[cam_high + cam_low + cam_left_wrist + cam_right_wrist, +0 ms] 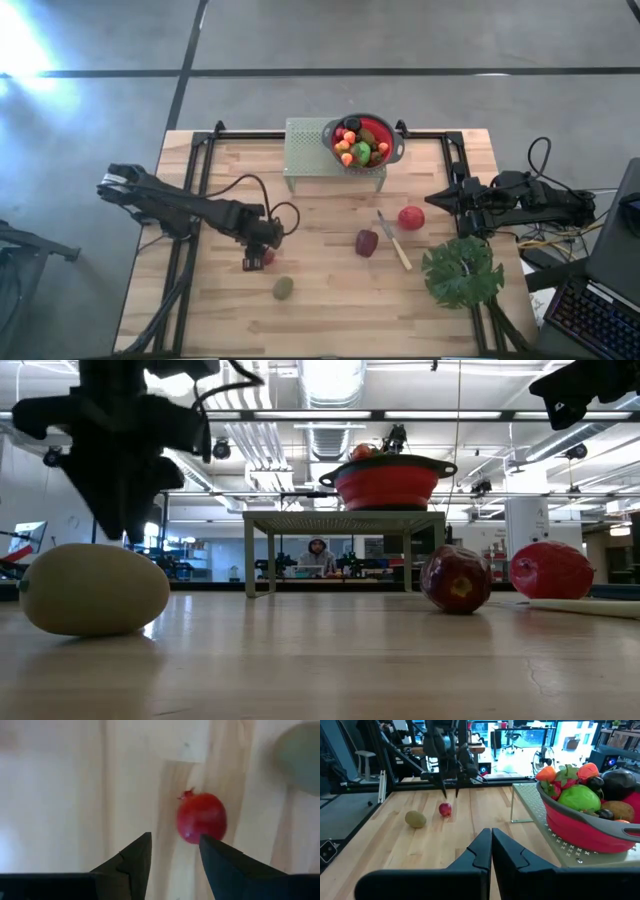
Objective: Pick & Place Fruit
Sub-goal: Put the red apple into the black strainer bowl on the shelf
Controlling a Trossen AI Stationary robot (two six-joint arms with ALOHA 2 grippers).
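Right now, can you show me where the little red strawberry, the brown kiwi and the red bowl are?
small red strawberry [201,824], left wrist view, middle of its body
oval brown kiwi [284,288], high view, its centre
red bowl [386,483], low view, its side wall

Bowl [392,152] on rack [305,150]

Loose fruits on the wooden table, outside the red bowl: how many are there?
4: small red fruit under the left end effector, kiwi nearby, maroon fruit at centre, red apple near the knife.
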